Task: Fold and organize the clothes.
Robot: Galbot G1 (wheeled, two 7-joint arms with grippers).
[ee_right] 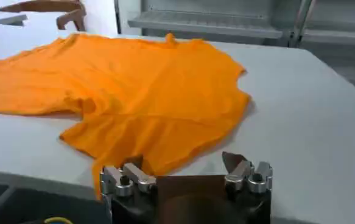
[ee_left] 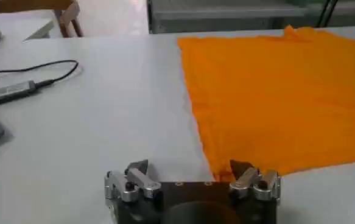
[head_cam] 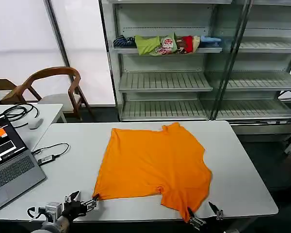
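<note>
A bright orange T-shirt (head_cam: 153, 165) lies spread on the white table (head_cam: 242, 179), its lower right part folded over and a bit of cloth hanging past the front edge. My left gripper (head_cam: 83, 200) is open at the table's front edge, level with the shirt's near left corner (ee_left: 217, 173), that corner between its fingers. My right gripper (head_cam: 203, 211) is open at the front edge, just by the shirt's overhanging corner (ee_right: 98, 176). In the wrist views the left gripper (ee_left: 189, 167) and right gripper (ee_right: 183, 161) stand with jaws wide apart, holding nothing.
A laptop (head_cam: 7, 160) sits at the table's left, with a black cable and adapter (head_cam: 48, 156) beside it. A wooden chair (head_cam: 51, 87) stands behind. Shelving (head_cam: 184, 77) at the back holds a multicoloured heap of garments (head_cam: 167, 44).
</note>
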